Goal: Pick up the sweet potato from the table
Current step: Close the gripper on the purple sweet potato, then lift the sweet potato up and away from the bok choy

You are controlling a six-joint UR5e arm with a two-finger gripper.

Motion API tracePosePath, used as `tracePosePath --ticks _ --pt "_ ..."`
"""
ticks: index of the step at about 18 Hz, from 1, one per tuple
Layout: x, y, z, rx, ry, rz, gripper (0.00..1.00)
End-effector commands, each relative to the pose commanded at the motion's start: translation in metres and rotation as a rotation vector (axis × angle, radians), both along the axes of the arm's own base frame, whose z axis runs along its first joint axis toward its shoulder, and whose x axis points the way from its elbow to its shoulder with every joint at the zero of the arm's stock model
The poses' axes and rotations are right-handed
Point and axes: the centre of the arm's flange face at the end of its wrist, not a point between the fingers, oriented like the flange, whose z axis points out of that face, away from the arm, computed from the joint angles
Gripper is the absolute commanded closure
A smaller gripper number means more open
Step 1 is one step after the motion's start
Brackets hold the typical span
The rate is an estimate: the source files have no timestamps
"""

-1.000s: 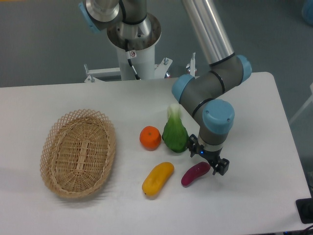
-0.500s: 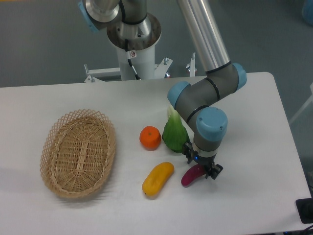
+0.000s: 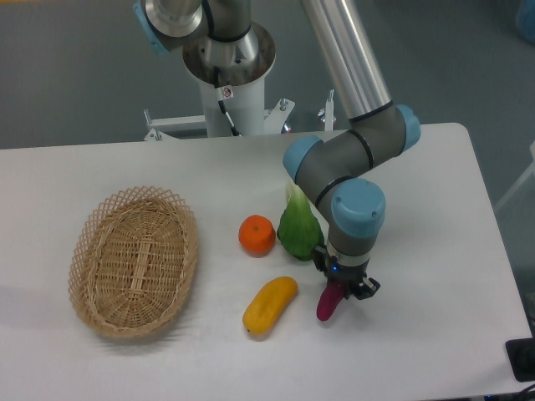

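Since the last frame we see the sweet potato (image 3: pixel 329 302) tipped up on end (it lay flatter before), gripped in the closed claw (image 3: pixel 343 286) over the white surface (image 3: pixel 435 251). From the left: a wicker basket (image 3: pixel 134 261), an orange (image 3: pixel 257 235), a yellow fruit (image 3: pixel 270 305), then a green vegetable (image 3: pixel 298 225) just beside the claw.

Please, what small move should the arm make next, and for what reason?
Probably lift straight up a little. The gripper appears shut on the upper end of the sweet potato, which hangs tilted with its lower end near the table. The yellow fruit lies close beside, so rising avoids bumping it.
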Motion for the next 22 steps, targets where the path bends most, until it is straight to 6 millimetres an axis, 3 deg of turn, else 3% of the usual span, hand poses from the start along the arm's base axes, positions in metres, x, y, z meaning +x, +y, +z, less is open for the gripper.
tracePosePath --ticks 5,14,22 --pt "-0.026 -0.035 0.042 0.013 0.064 0.047 0.92" --pt "-0.079 -0.117 0.077 0.06 0.037 -0.002 0.96" --pt "-0.117 -0.153 0.107 0.108 -0.019 0.036 1.0"
